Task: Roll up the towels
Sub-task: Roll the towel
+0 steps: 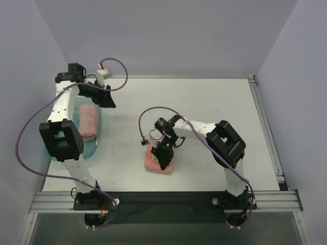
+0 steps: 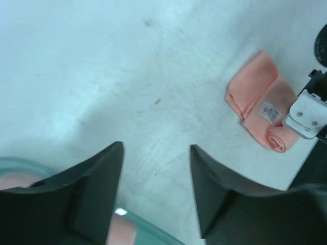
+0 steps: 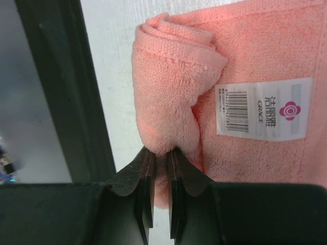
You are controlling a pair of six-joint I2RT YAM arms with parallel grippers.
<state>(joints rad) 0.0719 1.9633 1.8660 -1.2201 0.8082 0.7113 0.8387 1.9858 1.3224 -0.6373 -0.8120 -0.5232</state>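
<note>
Left claw (image 2: 156, 171): open, a wide gap between the two fingers, nothing between them; only bare bench shows through the gap.
Left claw position: raised above the tray at the left side of the bench, well apart from the right claw.
Right claw (image 3: 161, 154): closed almost fully, the fingers pinching a fold of pink cloth at one end of the partly rolled towel.
Right claw position: lowered onto the towel near the middle of the bench, towards its near edge.
Partly rolled towel (image 3: 255, 51): salmon pink, lying on the bench; one edge is curled into a short, loose roll and the remainder lies flat beside it.
Label (image 3: 264, 108): white tag with a barcode and a pink flower mark, sewn to the flat part of the towel, just beside the curled edge, facing up.
Rolled towel (image 1: 88, 121): a finished pink cylinder lying inside the tray, its length running away from the arm bases.
Tray (image 1: 93, 147): translucent teal, on the bench at the left, partly hidden by the left arm.
Bench (image 1: 204, 97): white, flat surface.
Dark strip (image 3: 61, 87): runs past the curled end of the towel, with a narrow band of white bench between the two.
</note>
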